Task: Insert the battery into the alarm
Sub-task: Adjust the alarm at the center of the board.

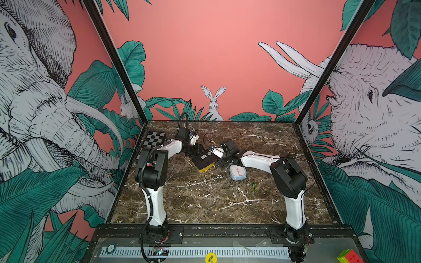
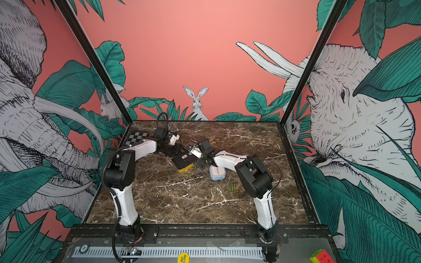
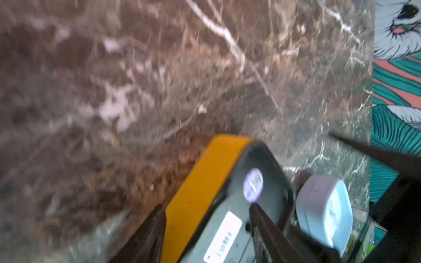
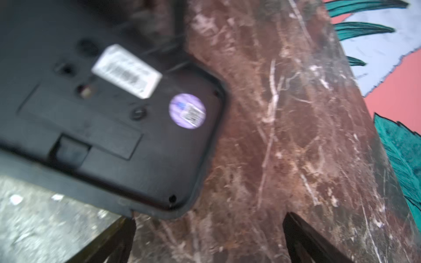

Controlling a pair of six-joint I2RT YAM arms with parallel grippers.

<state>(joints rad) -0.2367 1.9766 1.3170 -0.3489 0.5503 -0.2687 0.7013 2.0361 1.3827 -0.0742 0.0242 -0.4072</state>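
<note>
A squarish alarm clock (image 1: 203, 161) with rounded corners, a matte black plastic back and a glossy yellow front shell, sits tilted near the middle of the glossy brown marble-patterned tabletop (image 1: 205, 205), veined in white, with its back turned upward. The right wrist view shows that back as smooth moulded plastic bearing a white rectangular barcode label (image 4: 126, 71), a round purple sticker (image 4: 187, 111) and a rectangular recessed panel (image 4: 79, 127) with a small square tab along one edge. The left gripper (image 3: 206, 205) straddles the clock's edge: one dark tapered finger (image 3: 148, 236) lies against the yellow shell and the other rests on the black back, but the blurred view does not show whether they are squeezing it. The right gripper (image 4: 210, 217) hovers beside a rounded corner of the clock with its two dark pointed fingers spread wide and only bare marble between them. A small clock (image 1: 237, 172), a pale blue, softly rounded plastic box with a white dial, lies face up just beside the yellow one. The batteries (image 1: 254, 187), two slim green cylinders side by side, lie flat on the marble nearer the camera, close to the right arm's elbow and well apart from the alarm clock, seen in both top views.
</note>
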